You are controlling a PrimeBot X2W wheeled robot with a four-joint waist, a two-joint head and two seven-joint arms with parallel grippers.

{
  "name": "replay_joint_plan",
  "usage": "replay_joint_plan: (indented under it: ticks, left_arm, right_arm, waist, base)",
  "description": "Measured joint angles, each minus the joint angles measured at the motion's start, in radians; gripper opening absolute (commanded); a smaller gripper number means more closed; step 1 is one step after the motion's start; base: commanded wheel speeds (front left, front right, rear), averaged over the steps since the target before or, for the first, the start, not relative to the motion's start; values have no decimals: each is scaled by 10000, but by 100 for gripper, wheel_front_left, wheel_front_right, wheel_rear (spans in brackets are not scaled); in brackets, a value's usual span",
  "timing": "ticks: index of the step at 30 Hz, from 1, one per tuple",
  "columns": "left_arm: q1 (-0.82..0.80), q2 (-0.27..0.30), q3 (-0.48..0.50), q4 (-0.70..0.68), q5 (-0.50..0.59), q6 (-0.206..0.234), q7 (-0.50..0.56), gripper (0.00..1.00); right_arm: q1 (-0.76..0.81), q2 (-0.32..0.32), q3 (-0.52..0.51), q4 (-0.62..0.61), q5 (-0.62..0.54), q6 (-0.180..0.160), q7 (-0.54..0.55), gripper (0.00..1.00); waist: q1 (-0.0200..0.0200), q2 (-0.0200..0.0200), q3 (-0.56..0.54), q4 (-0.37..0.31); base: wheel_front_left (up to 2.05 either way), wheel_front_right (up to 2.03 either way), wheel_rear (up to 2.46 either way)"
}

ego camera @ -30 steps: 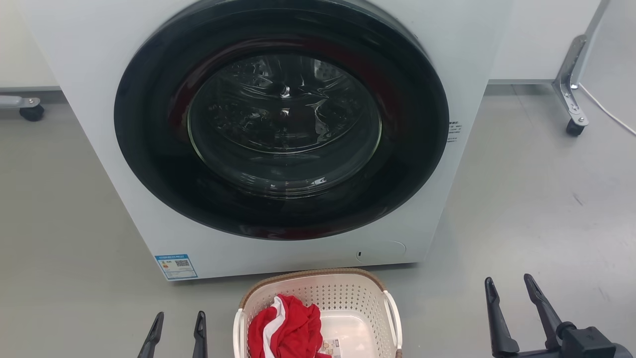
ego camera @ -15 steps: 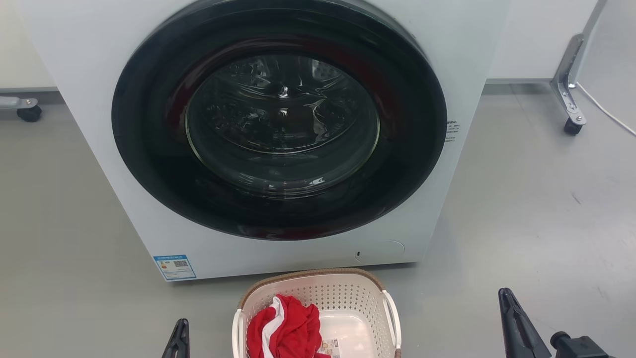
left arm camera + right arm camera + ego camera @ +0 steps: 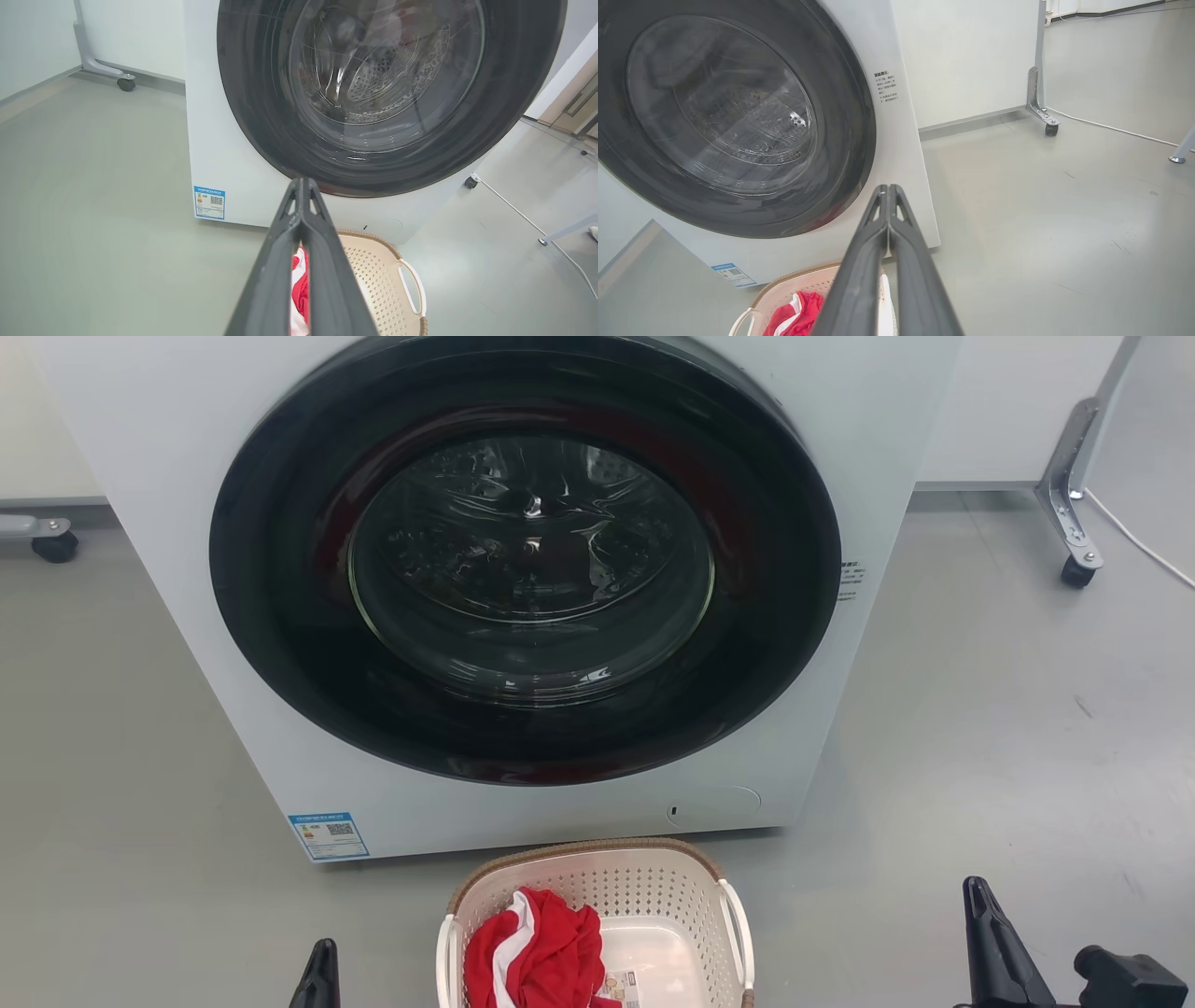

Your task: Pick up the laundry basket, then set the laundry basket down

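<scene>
The laundry basket (image 3: 644, 887), cream-white and perforated with a brown woven rim and white side handles, stands on the floor just in front of the washing machine. It holds a red and white cloth (image 3: 537, 952). My left gripper (image 3: 324, 952) is shut and empty, low to the left of the basket and apart from it. My right gripper (image 3: 977, 894) is also shut on nothing, well off to the right. Past the closed left gripper (image 3: 302, 184) I see the laundry basket (image 3: 373, 275). To the left of my shut right gripper (image 3: 888, 189) lies the laundry basket (image 3: 803, 282).
A white front-loading washing machine (image 3: 527, 569) with a large dark round door rises right behind the basket. Caster legs of frames stand at the far left (image 3: 56, 546) and far right (image 3: 1078, 569), with a white cable (image 3: 1139, 546) on the grey floor.
Both grippers went from open to shut. Both sank toward the bottom edge of the head view, the right one shifting outward to the right. The basket stayed put.
</scene>
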Motion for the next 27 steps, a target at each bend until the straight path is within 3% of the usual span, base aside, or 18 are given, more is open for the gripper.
replay_joint_plan:
  ticks: [27]
  left_arm:
    - [-792, -280, 840, 727, -3588, -681, 963, 0]
  right_arm:
    - [-569, 431, -1110, 608, 3712, 660, 1083, 0]
  waist:
    - [0, 0, 42, 16]
  base:
    - [0, 0, 0]
